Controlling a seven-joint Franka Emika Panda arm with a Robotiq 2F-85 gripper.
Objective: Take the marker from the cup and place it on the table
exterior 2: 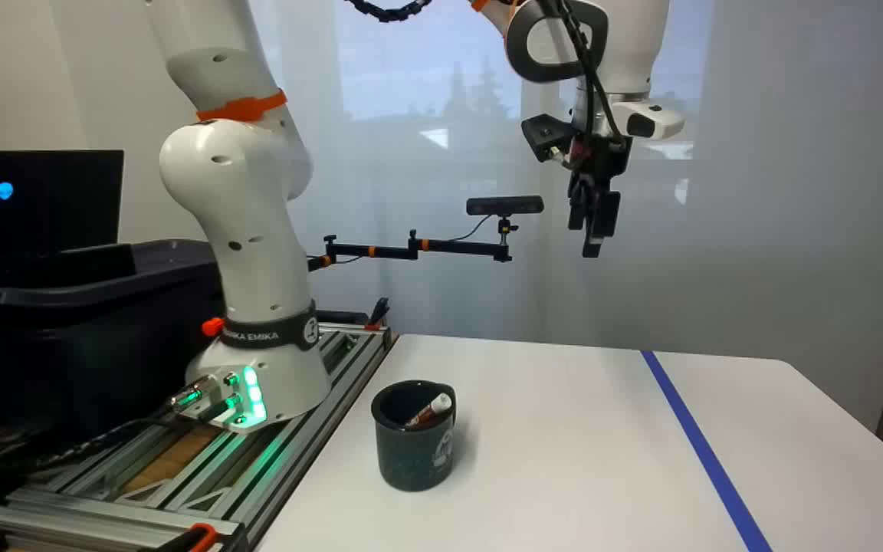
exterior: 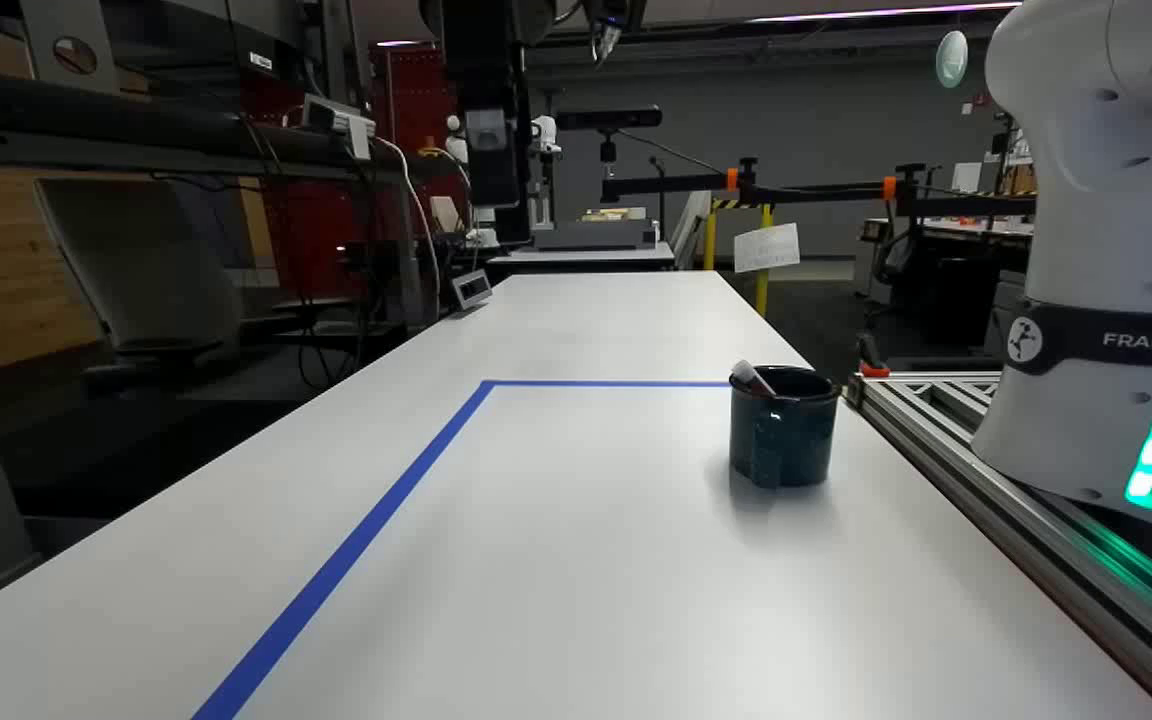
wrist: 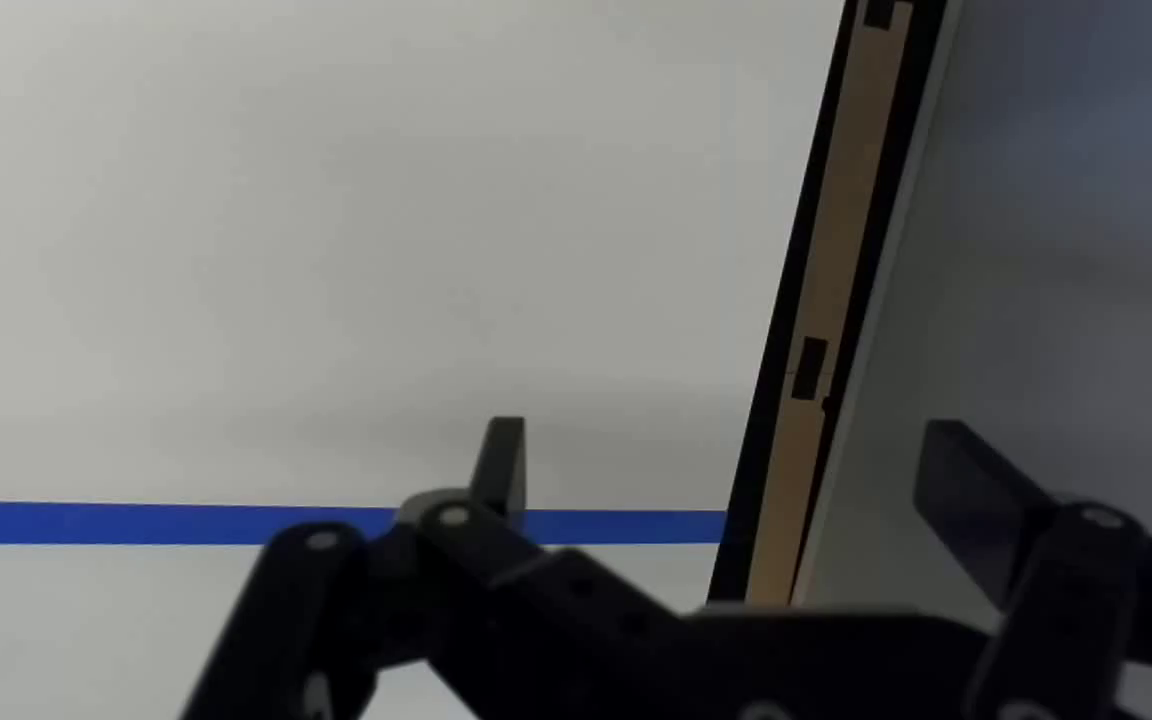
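The dark teal cup (exterior: 781, 445) stands upright on the white table (exterior: 576, 580), near the edge by the robot's base. It also shows in an exterior view (exterior 2: 415, 458). The marker (exterior: 754, 378) leans inside the cup, its whitish end sticking up at the rim. Its reddish-brown body shows inside the cup in an exterior view (exterior 2: 430, 411); its lower end is hidden. My gripper (exterior 2: 593, 230) hangs high above the far part of the table, well away from the cup. In the wrist view the fingers (wrist: 726, 435) are wide apart with nothing between them. Cup and marker are outside the wrist view.
Blue tape (exterior: 366, 530) marks lines on the table. The metal-railed bench (exterior 2: 319, 429) with the robot's base runs along one side. A camera on a black arm (exterior 2: 504, 205) stands beyond the table. A small grey device (exterior: 472, 289) sits at the table's far edge.
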